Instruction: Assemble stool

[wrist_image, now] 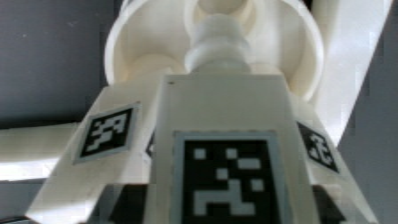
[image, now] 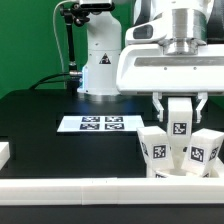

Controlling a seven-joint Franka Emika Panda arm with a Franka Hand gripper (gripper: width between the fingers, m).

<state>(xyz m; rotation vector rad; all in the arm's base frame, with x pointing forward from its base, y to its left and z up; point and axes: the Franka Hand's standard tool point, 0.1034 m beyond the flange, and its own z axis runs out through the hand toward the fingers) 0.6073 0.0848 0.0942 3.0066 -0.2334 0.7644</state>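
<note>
The end effector [image: 179, 108] hangs low near the exterior view's right edge, its two fingers [image: 160, 104] pinching the top of an upright stool leg [image: 179, 122] between them. That leg shows a black-and-white marker tag on its front face. Two more legs stand just beside it, one on the exterior view's left [image: 157, 150] and one on the right [image: 204, 147], both leaning slightly and both tagged (whether they touch the held leg cannot be told). These two rise from the round seat [image: 176, 173], of which only a sliver of rim shows behind the long white border rail [image: 100, 187]. The marker board [image: 98, 124] lies flat on the black tabletop [image: 50, 115], well apart from the stool. In the wrist view the gripped leg [wrist_image: 222, 150] fills the foreground, with the seat's [wrist_image: 134, 45] curved rim beyond it
</note>
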